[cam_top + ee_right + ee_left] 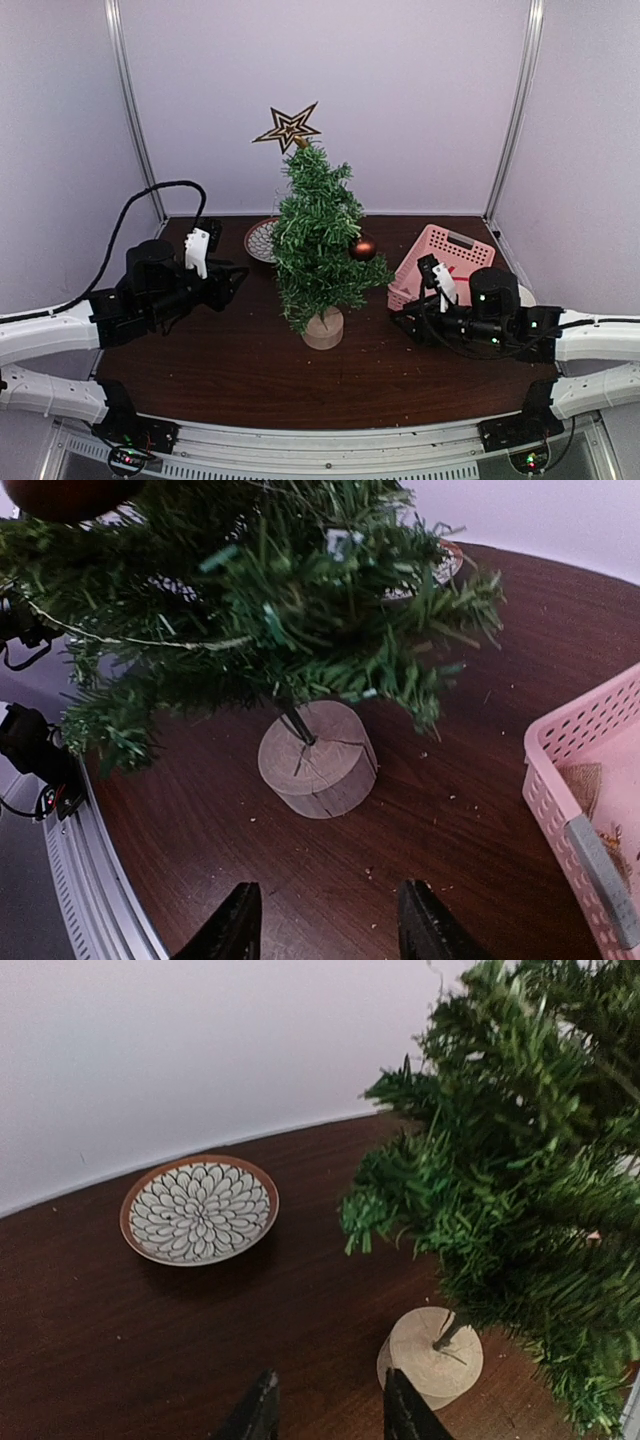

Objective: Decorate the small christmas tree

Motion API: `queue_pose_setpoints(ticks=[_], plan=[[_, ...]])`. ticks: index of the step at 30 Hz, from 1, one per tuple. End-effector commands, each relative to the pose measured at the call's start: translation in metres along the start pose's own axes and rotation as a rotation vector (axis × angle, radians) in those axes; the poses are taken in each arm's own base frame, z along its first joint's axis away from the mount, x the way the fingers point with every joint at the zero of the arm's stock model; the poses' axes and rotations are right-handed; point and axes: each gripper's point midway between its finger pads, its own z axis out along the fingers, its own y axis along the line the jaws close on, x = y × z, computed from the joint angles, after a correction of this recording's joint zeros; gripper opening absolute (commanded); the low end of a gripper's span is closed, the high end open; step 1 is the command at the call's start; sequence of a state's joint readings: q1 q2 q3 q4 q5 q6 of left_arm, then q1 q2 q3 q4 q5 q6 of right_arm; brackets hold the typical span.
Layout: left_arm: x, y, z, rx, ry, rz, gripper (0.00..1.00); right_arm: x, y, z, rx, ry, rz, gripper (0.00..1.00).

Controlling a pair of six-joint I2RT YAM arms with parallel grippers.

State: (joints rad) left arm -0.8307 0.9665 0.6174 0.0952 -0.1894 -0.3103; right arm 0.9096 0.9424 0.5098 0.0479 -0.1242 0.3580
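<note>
One small christmas tree upright at the middle of the counter, planted on a round pale wooden stump. Dark green bristly branches, thin trunk showing just above the wood. Up top, a cut-out star, tipped a little to one side. On the right flank, about halfway up, a shiny red-brown ball hanging among the needles. Behind the tree and slightly left, close to the back wall, a small plate with a petal pattern and a brown rim, flat on the wood, well apart from the stump. Off to the right, a pink plastic basket with a slotted wall; something tan and fibrous inside, too unclear to name. Now the left pincer: well above the counter, left of the tree, pointed toward stump and plate, fingers moderately parted, nothing between them. And the right pincer: raised on the other side, aimed at the stump, fingers apart at a medium gap, gripping nothing. Tiny pale specks scattered over the dark wood around the stump.
</note>
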Motion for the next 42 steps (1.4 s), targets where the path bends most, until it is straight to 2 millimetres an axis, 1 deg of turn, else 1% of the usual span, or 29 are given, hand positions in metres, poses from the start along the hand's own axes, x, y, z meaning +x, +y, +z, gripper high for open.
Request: queue_pose_setpoints(ticks=[1,6,12,14,16,20,22,26,30,35,38,39,42], plan=[[0.012,-0.002,0.011,0.055,-0.017,-0.155,0.36,-0.003,-0.006,0.008,0.030,-0.112,0.089,0.48],[0.025,-0.002,0.025,0.082,0.002,-0.194,0.36,0.017,-0.007,0.027,0.048,-0.120,0.048,0.44],[0.023,0.001,0.029,0.077,-0.016,-0.210,0.36,0.039,-0.006,0.052,0.038,-0.142,0.034,0.41],[0.023,0.005,0.028,0.064,-0.021,-0.214,0.36,0.041,-0.004,0.062,0.033,-0.160,0.044,0.39],[0.021,0.009,0.026,0.052,-0.028,-0.220,0.36,0.043,-0.004,0.071,0.038,-0.170,0.067,0.35],[0.015,0.015,0.019,0.026,-0.045,-0.214,0.36,0.044,-0.009,0.080,0.041,-0.243,0.145,0.30],[0.013,0.017,0.017,0.020,-0.047,-0.207,0.36,0.045,-0.008,0.086,0.014,-0.275,0.180,0.30],[0.010,0.018,0.016,0.011,-0.046,-0.192,0.36,0.055,-0.001,0.104,-0.048,-0.268,0.264,0.29],[0.008,0.019,0.015,0.007,-0.043,-0.186,0.36,0.061,-0.005,0.110,-0.057,-0.280,0.326,0.32],[0.022,0.017,0.020,0.023,-0.006,-0.204,0.36,0.061,0.001,0.118,-0.084,-0.254,0.343,0.34],[0.025,0.018,0.020,0.031,-0.001,-0.224,0.36,0.062,-0.004,0.126,-0.077,-0.214,0.365,0.34],[0.024,0.019,0.019,0.029,-0.004,-0.225,0.36,0.063,-0.009,0.129,-0.067,-0.201,0.378,0.34],[0.020,0.021,0.017,0.022,-0.013,-0.219,0.36,0.064,-0.019,0.130,-0.047,-0.194,0.415,0.34]])
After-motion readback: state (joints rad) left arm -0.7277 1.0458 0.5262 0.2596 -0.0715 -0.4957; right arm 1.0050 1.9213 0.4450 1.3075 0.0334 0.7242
